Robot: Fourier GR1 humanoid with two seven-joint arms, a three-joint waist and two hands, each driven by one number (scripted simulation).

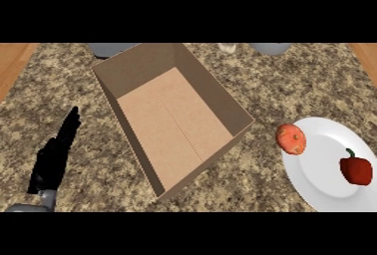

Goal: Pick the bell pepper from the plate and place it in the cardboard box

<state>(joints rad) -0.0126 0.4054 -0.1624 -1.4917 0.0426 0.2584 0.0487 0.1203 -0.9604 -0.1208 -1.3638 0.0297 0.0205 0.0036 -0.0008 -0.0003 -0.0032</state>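
L hand (53, 158) rests at the lower left w/ fingers straight, holding nothing, red pepper (356, 170) lies on the white plate (320, 174) at right beside an orange fruit (291, 139) on its rim, cardboard box (173, 114) sits open further back mid-counter (294, 84).

On the bench (294, 84), the cardboard box (173, 119) lies centre. The plate (324, 179) sits to its right, carrying the bell pepper (356, 170); another fruit (291, 139) rests on its left rim. My left hand (55, 154) lies left of the box.

red bell pepper (356, 170), white plate (324, 179), brown cardboard box (173, 112), speckled counter (287, 84)
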